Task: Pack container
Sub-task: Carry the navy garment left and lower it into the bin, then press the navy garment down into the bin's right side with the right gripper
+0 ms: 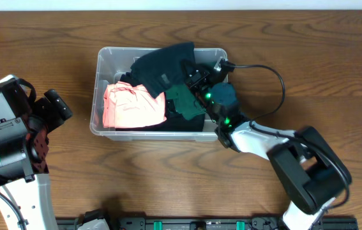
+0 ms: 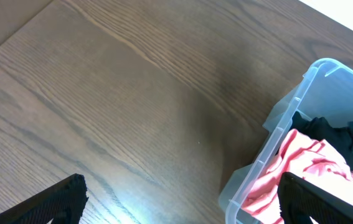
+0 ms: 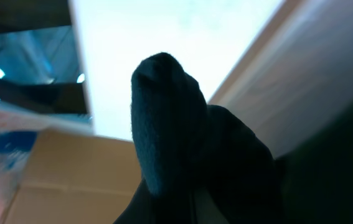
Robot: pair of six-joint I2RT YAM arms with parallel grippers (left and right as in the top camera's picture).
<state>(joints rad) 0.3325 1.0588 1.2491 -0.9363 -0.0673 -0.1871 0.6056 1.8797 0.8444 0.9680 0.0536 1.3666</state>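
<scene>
The clear plastic container (image 1: 95,102) stands mid-table and holds a pink garment (image 1: 133,105), a dark navy garment (image 1: 165,64) and a green garment (image 1: 184,101). My right gripper (image 1: 196,80) reaches into the container from its right side, over the dark clothes, with a teal cloth (image 1: 224,94) held in its jaws. In the right wrist view the teal cloth (image 3: 164,124) fills the area of the jaws and hides the fingers. My left gripper (image 1: 59,105) is open and empty over bare table, left of the container (image 2: 288,118); the pink garment (image 2: 301,162) also shows in the left wrist view.
The container's near wall (image 1: 161,135) lies between the right arm's base and the clothes. A black cable (image 1: 270,73) loops over the table to the right of the container. Bare wood (image 2: 132,93) lies under the left gripper (image 2: 182,202).
</scene>
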